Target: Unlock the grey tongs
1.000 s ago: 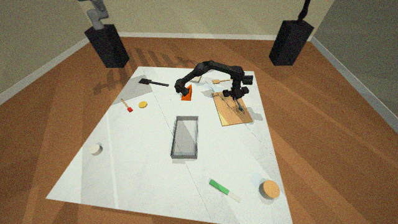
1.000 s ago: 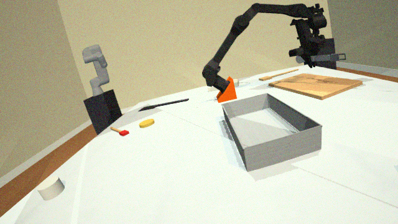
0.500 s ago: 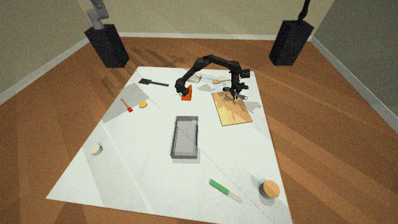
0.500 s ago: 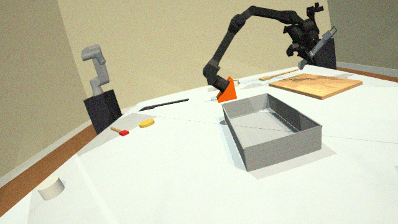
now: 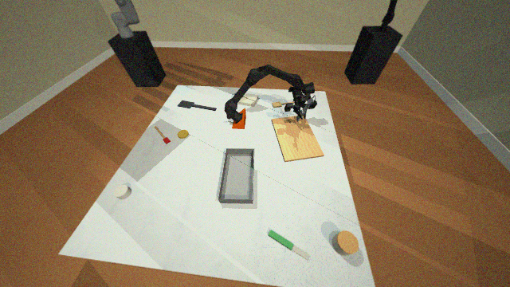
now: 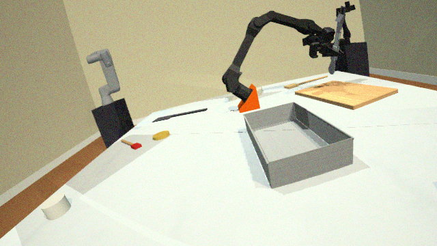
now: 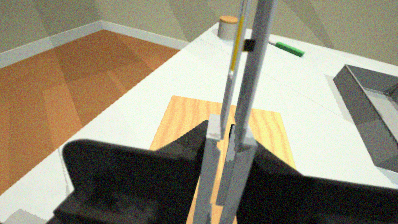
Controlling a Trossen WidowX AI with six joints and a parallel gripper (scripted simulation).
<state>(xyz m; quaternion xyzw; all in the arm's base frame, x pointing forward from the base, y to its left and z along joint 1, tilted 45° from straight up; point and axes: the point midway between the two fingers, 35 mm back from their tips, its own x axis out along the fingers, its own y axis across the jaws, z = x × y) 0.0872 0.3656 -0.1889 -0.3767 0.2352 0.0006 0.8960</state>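
Note:
The grey tongs [image 6: 338, 31] [image 7: 256, 65] are held up in the air, nearly upright in the exterior view, with the rounded tip end pointing down. My gripper [image 6: 336, 52] [image 7: 219, 128] is shut on them partway along. Their two arms lie close together; a yellow strip and a small black piece show on the upper part in the wrist view. The hinge end runs out of that view. The wooden board [image 5: 304, 149] [image 6: 372, 92] [image 7: 270, 125] lies flat on the table, with the lower end above its far-end area. The roasting tin [image 5: 237, 201] [image 6: 312, 167] [image 7: 356, 112] holds nothing visible.
A wooden utensil [image 5: 276, 104] [image 6: 290, 86] lies beside the board's far end. A dark spatula [image 5: 186, 104] [image 6: 164, 118], a red brush [image 5: 166, 140] [image 6: 136, 146] and a yellow disc [image 5: 183, 134] [image 6: 161, 135] lie left. A green-handled tool [image 5: 280, 239] [image 7: 290, 49] and a round jar [image 5: 347, 242] [image 7: 228, 29] stand apart from the tin.

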